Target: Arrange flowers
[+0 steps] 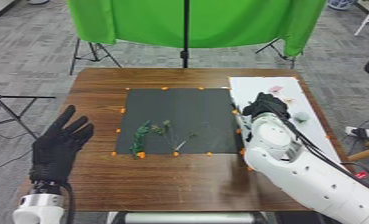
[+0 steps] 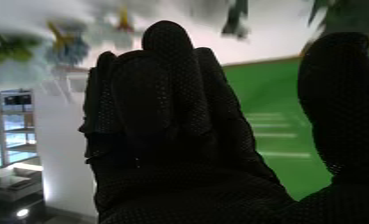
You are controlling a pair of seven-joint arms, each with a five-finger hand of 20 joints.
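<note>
Green leafy stem (image 1: 139, 137) is lying on dark rectangular mat (image 1: 180, 102), presumably arranging area; pink blossom (image 1: 275, 89) is lying on white sheet (image 1: 246, 86), likely supply. Right robot hand (image 1: 267, 104), released, is hovering there, probably for selection; left robot hand (image 1: 56, 155), fingers extended, is leaving mat accessible.

From the robot's head we look forward and down, from well back, across the tabletop (image 1: 163, 185) to the green cloth (image 1: 198, 25). From the right wrist we look closely along the right hand (image 1: 267, 106); both views share it and the cloth.
</note>
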